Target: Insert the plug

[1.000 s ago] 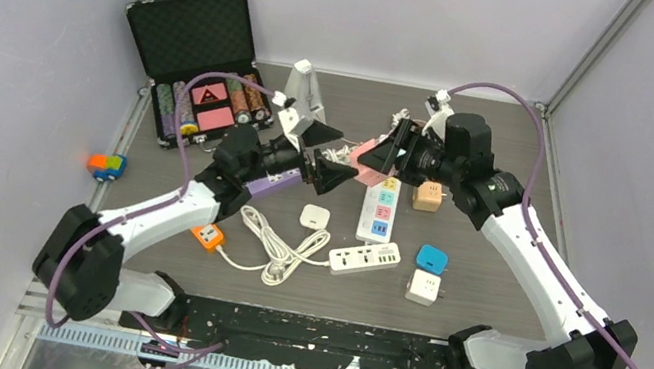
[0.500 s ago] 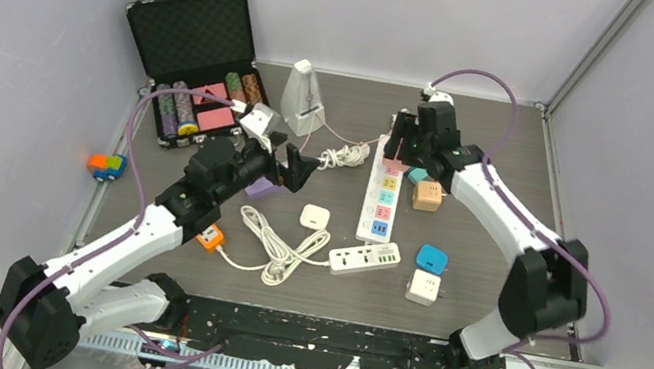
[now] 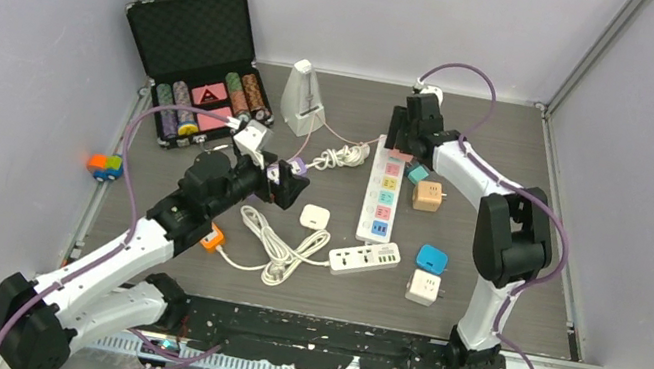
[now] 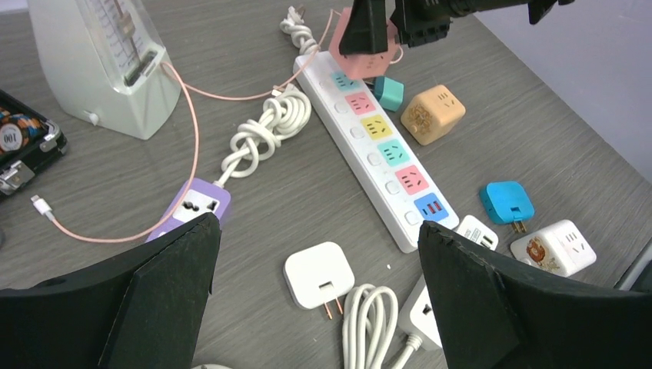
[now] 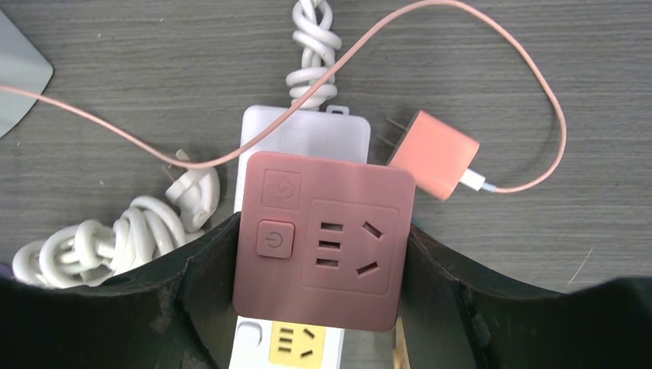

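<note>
Right pincer [image 5: 317,257] is pinching the pink plug block [image 5: 323,223] by its two sides. The block is hanging flat over the far end of the long white power strip [image 4: 380,154], with its own holes and button facing up. A yellow socket of the strip is peeking out just under it. You cannot tell if the block is touching the strip.

Just beside the block, a small pink charger [image 5: 433,154] is lying on the worktop [image 5: 538,292], with its thin pink cable [image 5: 538,100] looping around. A knotted white cord [image 5: 100,238] is lying on the other side. A teal cube [image 4: 388,92] and a tan cube [image 4: 433,114] are sitting next to the strip.

Well apart, the left pincer [image 4: 317,246] is spread wide and holding nothing. It is hanging over a white square charger [image 4: 318,270], near a purple socket [image 4: 196,206].
</note>
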Controlling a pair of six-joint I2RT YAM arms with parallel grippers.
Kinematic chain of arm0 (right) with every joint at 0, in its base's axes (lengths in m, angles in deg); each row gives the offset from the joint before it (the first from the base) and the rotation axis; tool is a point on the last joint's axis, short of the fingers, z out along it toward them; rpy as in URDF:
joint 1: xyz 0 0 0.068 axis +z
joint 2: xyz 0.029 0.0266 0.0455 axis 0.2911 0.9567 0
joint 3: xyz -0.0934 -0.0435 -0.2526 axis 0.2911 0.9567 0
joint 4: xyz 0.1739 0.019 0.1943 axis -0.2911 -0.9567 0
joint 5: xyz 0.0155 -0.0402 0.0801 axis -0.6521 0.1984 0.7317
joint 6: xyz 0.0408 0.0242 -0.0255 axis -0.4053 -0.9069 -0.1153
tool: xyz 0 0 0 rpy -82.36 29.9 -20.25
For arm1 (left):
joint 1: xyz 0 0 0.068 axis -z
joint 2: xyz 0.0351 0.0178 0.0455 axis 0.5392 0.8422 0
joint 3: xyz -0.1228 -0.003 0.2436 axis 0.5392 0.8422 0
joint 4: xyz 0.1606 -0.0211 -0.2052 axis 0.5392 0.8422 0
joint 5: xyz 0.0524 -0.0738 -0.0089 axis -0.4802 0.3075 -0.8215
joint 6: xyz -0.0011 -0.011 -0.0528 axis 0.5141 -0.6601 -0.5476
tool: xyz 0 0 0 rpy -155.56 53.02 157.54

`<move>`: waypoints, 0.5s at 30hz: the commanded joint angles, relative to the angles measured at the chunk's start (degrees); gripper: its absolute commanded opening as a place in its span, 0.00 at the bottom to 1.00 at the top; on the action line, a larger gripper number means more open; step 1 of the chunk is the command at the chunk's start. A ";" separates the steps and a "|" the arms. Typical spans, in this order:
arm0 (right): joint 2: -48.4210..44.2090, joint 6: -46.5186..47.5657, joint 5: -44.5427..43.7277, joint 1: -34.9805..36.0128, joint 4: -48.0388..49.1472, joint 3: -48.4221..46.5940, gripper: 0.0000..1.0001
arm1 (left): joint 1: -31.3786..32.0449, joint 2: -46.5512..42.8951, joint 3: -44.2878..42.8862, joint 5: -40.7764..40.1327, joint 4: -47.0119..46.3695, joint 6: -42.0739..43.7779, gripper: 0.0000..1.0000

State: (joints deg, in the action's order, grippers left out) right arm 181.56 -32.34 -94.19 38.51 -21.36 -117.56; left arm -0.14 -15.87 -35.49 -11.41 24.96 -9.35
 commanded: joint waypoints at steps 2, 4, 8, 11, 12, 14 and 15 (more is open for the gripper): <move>1.57 1.07 0.18 -0.81 5.33 -3.52 0.05 | -0.30 -1.21 0.84 0.89 -0.35 -0.63 1.00; 1.78 1.14 0.57 -0.88 5.17 -3.26 0.05 | -0.29 -1.32 0.95 0.87 -0.37 -0.62 1.00; 1.69 1.25 3.27 -1.07 4.84 -2.54 0.05 | -0.28 -1.18 0.95 0.97 -0.05 -0.62 1.00; 1.68 1.27 4.86 -1.35 4.85 -2.15 0.05 | -0.30 -0.96 0.55 1.85 0.38 -0.77 1.00; 1.64 1.25 5.27 -1.48 4.79 -2.04 0.05 | -0.24 -0.91 0.55 2.08 0.42 -0.85 1.00; 1.41 1.13 5.84 -1.61 4.70 -1.93 0.05 | -0.23 -0.97 0.44 2.39 0.62 -0.99 1.00; 1.29 1.14 5.89 -1.62 4.17 -2.18 0.05 | -0.23 -0.99 0.47 2.49 0.73 -0.94 1.00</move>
State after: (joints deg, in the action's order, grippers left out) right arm 184.07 -31.69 -90.02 37.31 -19.22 -118.49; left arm -0.14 -16.18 -34.50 -10.32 25.64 -9.88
